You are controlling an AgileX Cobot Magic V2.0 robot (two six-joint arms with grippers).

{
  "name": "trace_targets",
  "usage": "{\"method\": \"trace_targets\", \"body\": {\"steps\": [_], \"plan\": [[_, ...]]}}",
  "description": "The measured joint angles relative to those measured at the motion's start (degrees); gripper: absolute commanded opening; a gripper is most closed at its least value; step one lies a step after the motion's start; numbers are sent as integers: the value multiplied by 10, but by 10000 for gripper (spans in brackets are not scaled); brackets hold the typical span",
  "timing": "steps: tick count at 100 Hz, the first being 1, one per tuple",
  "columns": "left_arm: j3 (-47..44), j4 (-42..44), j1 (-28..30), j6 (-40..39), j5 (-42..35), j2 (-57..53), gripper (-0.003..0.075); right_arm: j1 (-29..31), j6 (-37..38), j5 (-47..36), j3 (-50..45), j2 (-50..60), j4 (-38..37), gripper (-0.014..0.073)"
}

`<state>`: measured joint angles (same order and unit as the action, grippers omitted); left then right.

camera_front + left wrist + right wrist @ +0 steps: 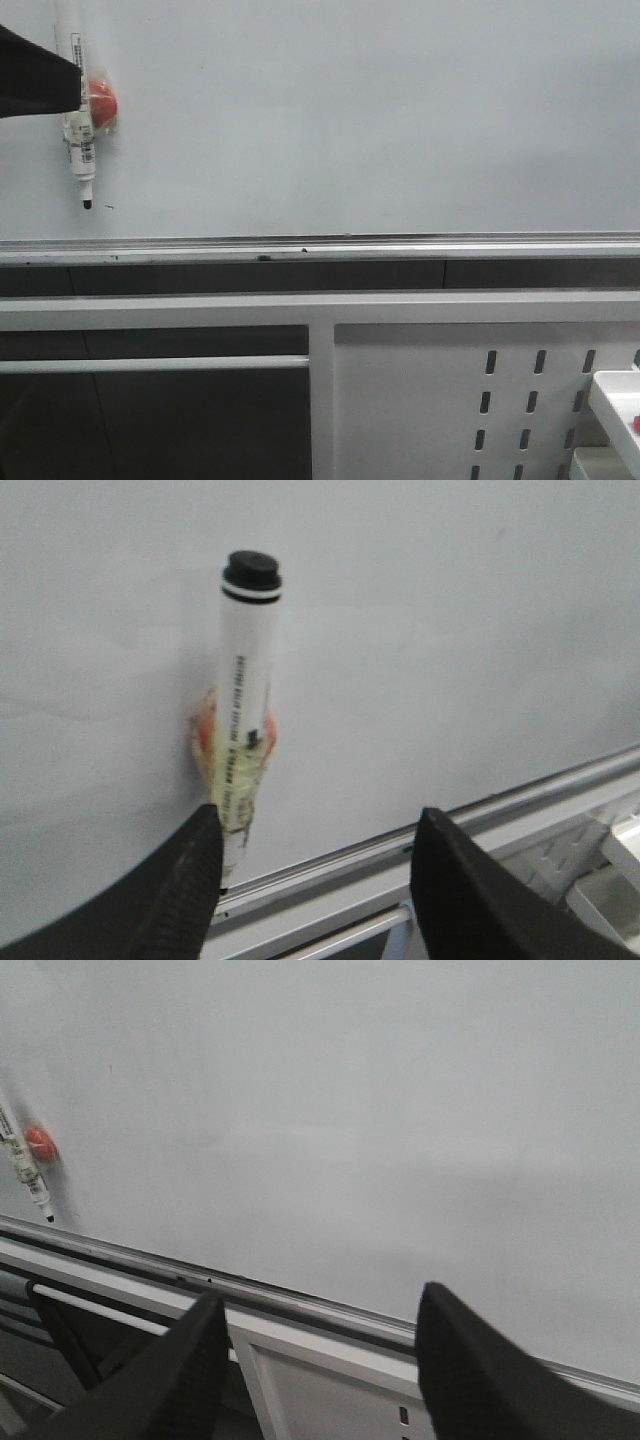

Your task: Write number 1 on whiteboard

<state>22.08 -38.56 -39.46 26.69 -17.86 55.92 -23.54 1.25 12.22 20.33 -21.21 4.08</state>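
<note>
At the far left of the front view we see the left gripper (45,72) as a dark shape reaching in beside a white marker (78,120) that hangs tip-down against the whiteboard (380,110), with a red-orange round piece (102,103) just behind its barrel. In the left wrist view the left gripper (315,885) has its two black fingers (180,900) spread wide, one finger just beside the marker (245,720) and the other well apart from it, so nothing is gripped. We find no written stroke on the board; only a tiny dark speck (109,207) sits near the marker's tip. Moving right, the board's surface is plain and glossy down to the silver rail (400,247) along its lower edge. Below it at the right stands a white slotted panel (430,400). The right gripper (318,1360) shows only in its own wrist view, fingers wide apart and holding nothing, facing the board with the marker (25,1165) far off to one side.
</note>
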Motion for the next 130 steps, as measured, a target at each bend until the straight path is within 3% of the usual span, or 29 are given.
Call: {"method": "trace_targets", "body": {"steps": [12,62,74,97,119,130], "plan": [[0,-22,-1,-5,-38,48,391,0,0,-1,0,0,0,377],[54,-30,-1,-33,-71,143,377,0,0,-1,0,0,0,377],[55,-37,-1,-34,-73,158,272,0,0,-2,0,0,0,377],[55,-43,-1,-34,-87,168,-22,0,-1,-2,0,0,0,377],[55,-42,-2,-34,-88,166,-20,0,-1,-2,0,0,1,377],[55,-1,-4,-34,-42,137,-20,-3,-1,9,11,-1,11,367]]}}
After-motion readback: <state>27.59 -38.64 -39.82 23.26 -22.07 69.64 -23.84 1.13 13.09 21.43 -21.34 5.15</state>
